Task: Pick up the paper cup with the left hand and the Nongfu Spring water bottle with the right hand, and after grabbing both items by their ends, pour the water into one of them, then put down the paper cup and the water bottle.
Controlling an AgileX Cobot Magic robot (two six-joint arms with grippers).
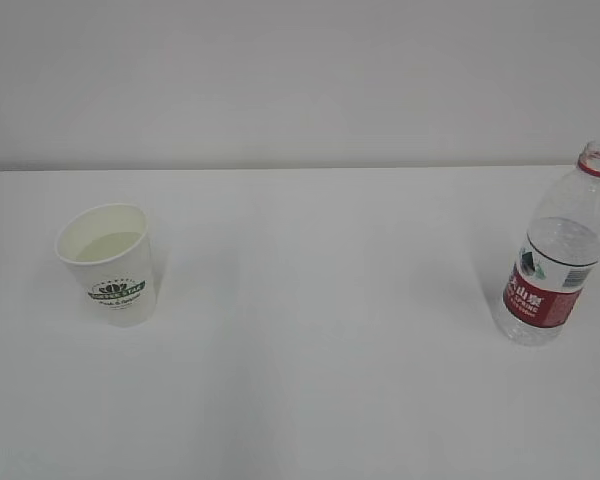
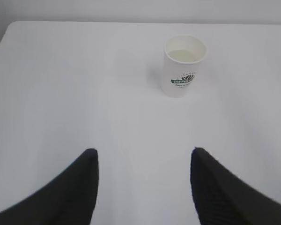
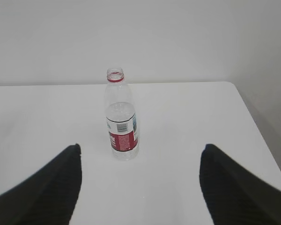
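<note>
Both my hands hang above the white worktop (image 1: 310, 380) with nothing in them: my left hand (image 2: 144, 161) has its fingers (image 2: 84, 183) spread wide, my right hand (image 3: 140, 157) wider. Ahead of my left hand, a little to its right and well apart, stands the paper cup (image 2: 183, 66), upright, with water (image 2: 185, 55) inside. Ahead of my right hand, slightly left, stands the water bottle (image 3: 121, 117), upright and uncapped, untouched.

green "COFFEE" logo on paper cup (image 2: 181, 65), bottle (image 1: 557, 258) label characters unreadable
</note>
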